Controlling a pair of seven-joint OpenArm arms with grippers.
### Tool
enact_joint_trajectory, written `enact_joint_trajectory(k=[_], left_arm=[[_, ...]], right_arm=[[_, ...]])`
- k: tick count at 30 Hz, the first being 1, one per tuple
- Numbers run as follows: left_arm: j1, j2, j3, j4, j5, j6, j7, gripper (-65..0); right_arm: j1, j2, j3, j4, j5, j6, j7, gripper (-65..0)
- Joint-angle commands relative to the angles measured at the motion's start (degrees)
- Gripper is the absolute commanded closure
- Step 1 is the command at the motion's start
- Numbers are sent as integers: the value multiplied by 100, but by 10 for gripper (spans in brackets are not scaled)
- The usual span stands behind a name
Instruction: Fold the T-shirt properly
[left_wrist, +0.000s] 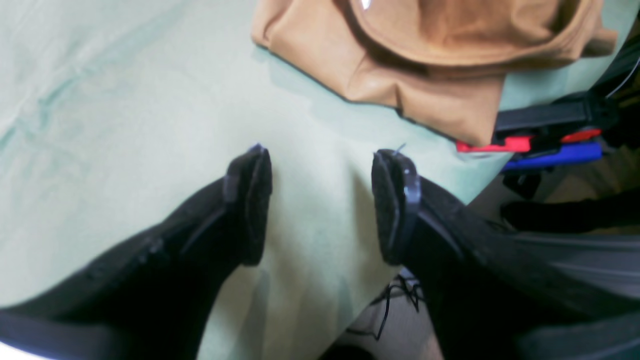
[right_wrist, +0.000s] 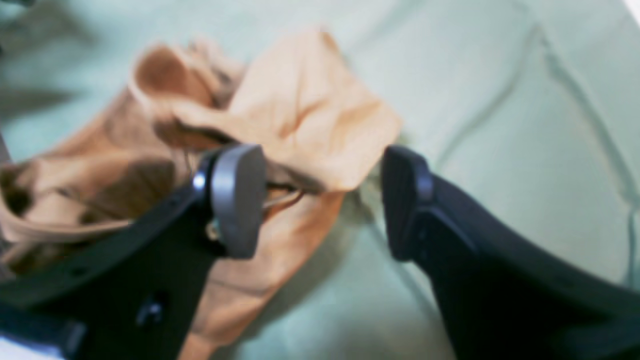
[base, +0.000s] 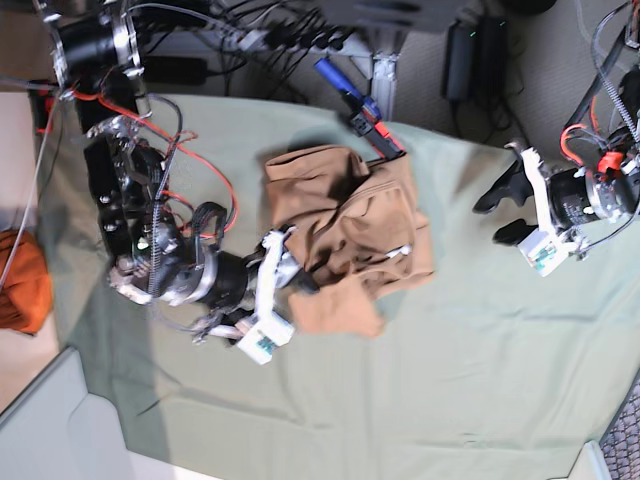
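The tan T-shirt (base: 345, 235) lies crumpled in a heap on the sage-green table cloth (base: 450, 400). My right gripper (base: 298, 272) is open at the heap's lower left edge. In the right wrist view the gripper (right_wrist: 320, 200) has its left finger (right_wrist: 237, 200) over a fold of the T-shirt (right_wrist: 300, 115), while its other finger is over bare cloth. My left gripper (base: 500, 212) is open and empty, apart from the shirt. In the left wrist view this gripper (left_wrist: 322, 200) hovers over the table cloth with the T-shirt (left_wrist: 425, 60) beyond it.
A deep-orange cloth bundle (base: 20, 285) sits off the table at the left. A red and blue clamp (base: 362, 108) grips the table's far edge beside the shirt, and also shows in the left wrist view (left_wrist: 550, 147). Cables and stands lie behind the table.
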Motion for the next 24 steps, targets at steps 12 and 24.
enact_joint_trajectory(k=[12,24], left_arm=[[-48,-68,-39,70,-81,-69,-138,-356],[-48,-68,-39,70,-37,-69,-146,-356]], right_arm=[[590,11,-1207,-581,-575,649,726,-167],[599,17,-1257,162,-503,619,409,0]])
